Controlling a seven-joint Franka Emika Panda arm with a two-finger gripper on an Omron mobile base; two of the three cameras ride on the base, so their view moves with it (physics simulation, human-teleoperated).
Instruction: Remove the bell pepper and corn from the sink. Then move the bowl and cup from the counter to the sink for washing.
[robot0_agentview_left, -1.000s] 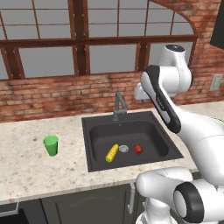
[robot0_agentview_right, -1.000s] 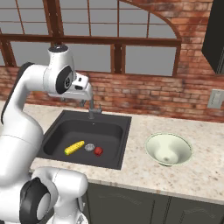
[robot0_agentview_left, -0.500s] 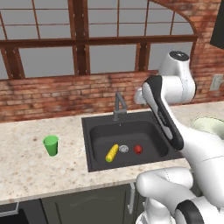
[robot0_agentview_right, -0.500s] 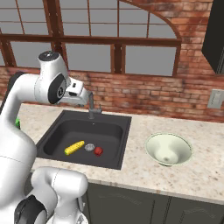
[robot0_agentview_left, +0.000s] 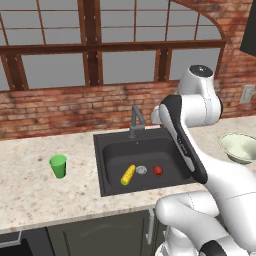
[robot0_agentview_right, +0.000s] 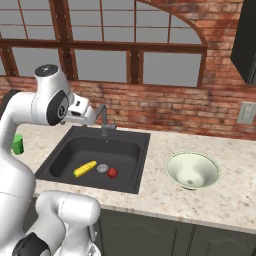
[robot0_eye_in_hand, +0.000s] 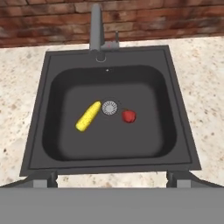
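I count one sink (robot0_agentview_left: 102, 145) with one faucet (robot0_agentview_left: 136, 119) behind it. Inside the sink lie one corn (robot0_agentview_left: 128, 174), one bell pepper (robot0_agentview_left: 158, 171) and one drain (robot0_agentview_left: 141, 170). Beside the sink, on the surface (robot0_agentview_left: 30, 190), stand one cup (robot0_agentview_left: 58, 166) and one bowl (robot0_agentview_right: 192, 170).

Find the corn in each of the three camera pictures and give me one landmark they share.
Left base view: the corn lies on the sink floor, lower middle, left of the drain.
Right base view: the corn is at lower left, left of the drain.
Hand view: the corn is left of centre, beside the drain.
Shared landmark: the round silver drain, between corn and bell pepper.
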